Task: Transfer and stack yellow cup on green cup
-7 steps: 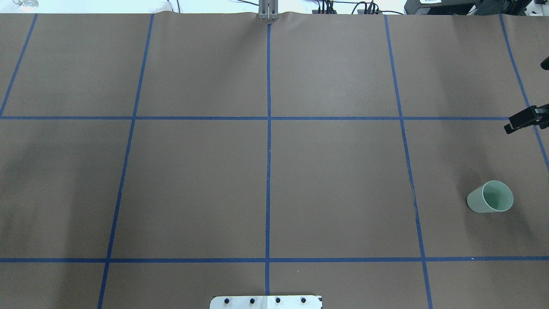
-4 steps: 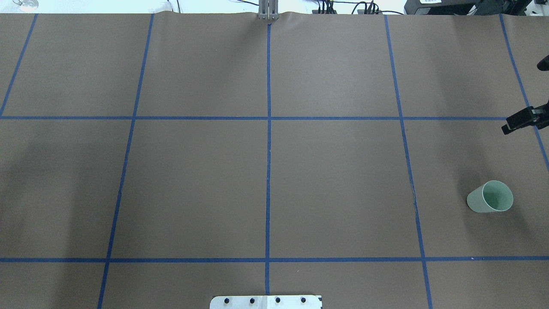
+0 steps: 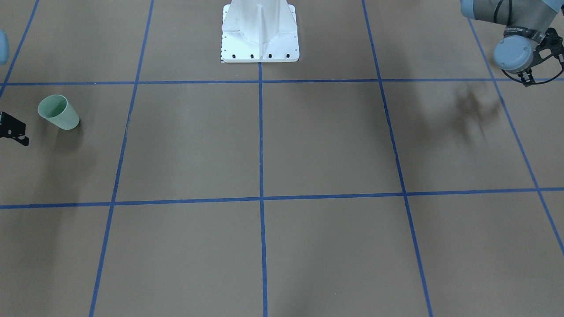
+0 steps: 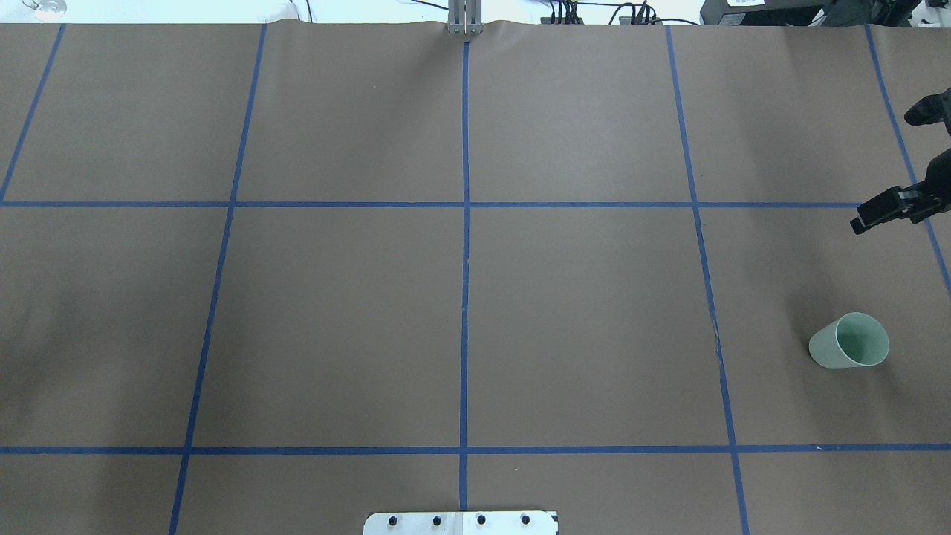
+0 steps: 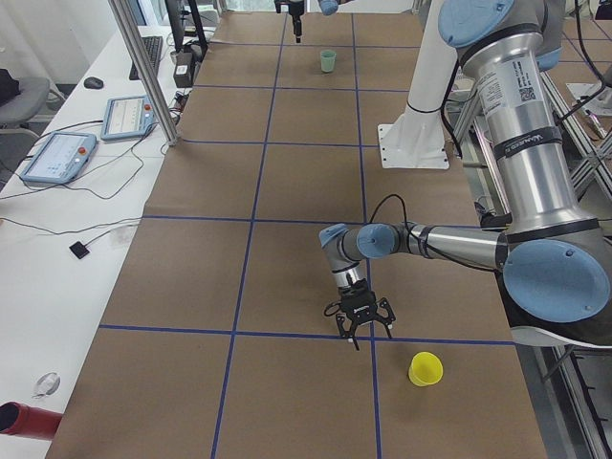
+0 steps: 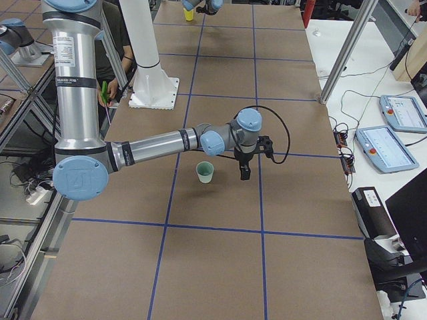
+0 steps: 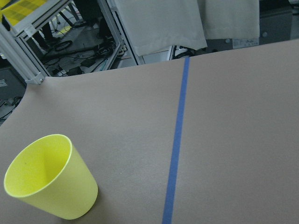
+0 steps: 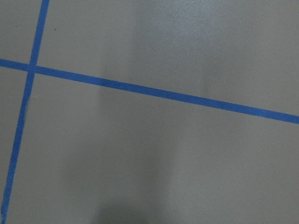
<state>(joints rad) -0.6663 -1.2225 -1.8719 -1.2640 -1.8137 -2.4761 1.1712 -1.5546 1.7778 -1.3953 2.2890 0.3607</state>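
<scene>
The green cup (image 4: 847, 342) stands upright on the brown table at the robot's right; it also shows in the front-facing view (image 3: 58, 112) and the right side view (image 6: 205, 172). My right gripper (image 4: 881, 172) is open and empty, farther out on the table than the cup and apart from it. The yellow cup (image 5: 426, 368) stands upright at the robot's far left, outside the overhead view; it also shows in the left wrist view (image 7: 49, 179). My left gripper (image 5: 361, 325) hangs low beside it, apart from it. It is open.
Blue tape lines divide the brown paper into squares. The white robot base (image 3: 260, 33) stands at the near middle edge. A metal post (image 4: 463, 18) stands at the far edge. Tablets and cables (image 5: 57, 158) lie off the table's far side.
My right gripper has moved left, further into the overhead view, and its second finger now shows. The green cup has not moved.
</scene>
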